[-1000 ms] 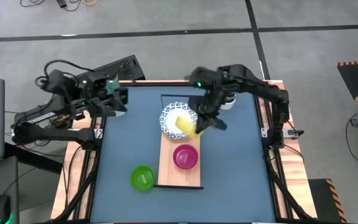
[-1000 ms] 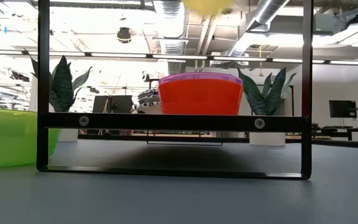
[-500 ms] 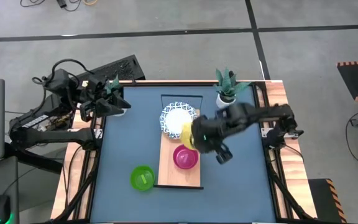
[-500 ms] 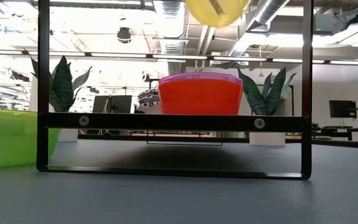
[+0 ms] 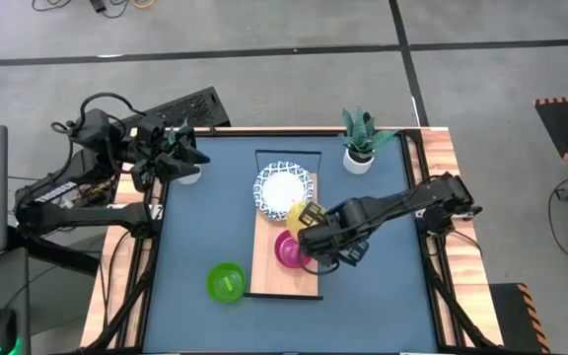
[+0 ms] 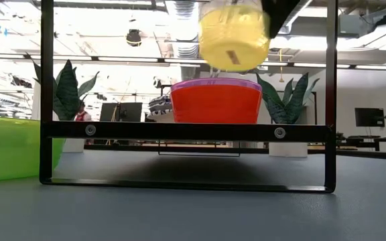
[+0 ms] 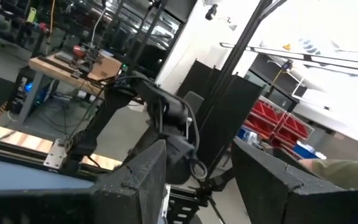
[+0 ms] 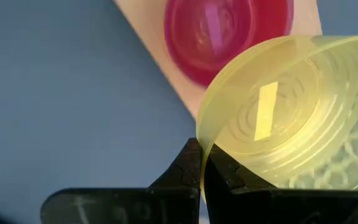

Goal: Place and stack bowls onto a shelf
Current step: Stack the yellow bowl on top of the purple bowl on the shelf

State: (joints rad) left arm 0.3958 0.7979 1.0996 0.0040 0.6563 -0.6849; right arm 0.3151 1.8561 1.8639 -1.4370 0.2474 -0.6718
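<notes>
My right gripper (image 5: 311, 229) is shut on the yellow bowl (image 5: 298, 211), which hangs above the shelf (image 5: 264, 268), a light-wood plank on a black frame (image 6: 179, 130). Under it, a purple bowl nested in a red bowl (image 6: 216, 102) stands on the plank (image 5: 290, 250). A white bowl with a blue-patterned rim (image 5: 284, 184) sits at the plank's far end. The green bowl (image 5: 226, 282) stands on the blue table left of the shelf. My left gripper (image 7: 197, 177) is open and empty at the far left (image 5: 177, 158). My right gripper pinches the yellow bowl's rim (image 8: 202, 149) between its two fingers, one on each side of the thin wall. The fingers come from the table's right, slanting down. The bowl is lifted clear and tilted, just above the purple-and-red stack (image 8: 229, 31).
A white plant pot (image 5: 360, 150) stands at the far right of the table and another (image 5: 187, 170) by my left gripper. In the low view the green bowl (image 6: 5, 147) sits left of the shelf frame, with blue tabletop (image 6: 193, 214) in front.
My right gripper has carried the yellow bowl from over the white patterned bowl toward the table's near edge and down, to just above the purple-and-red stack. The bowl has stayed clear of everything and now hangs tilted.
</notes>
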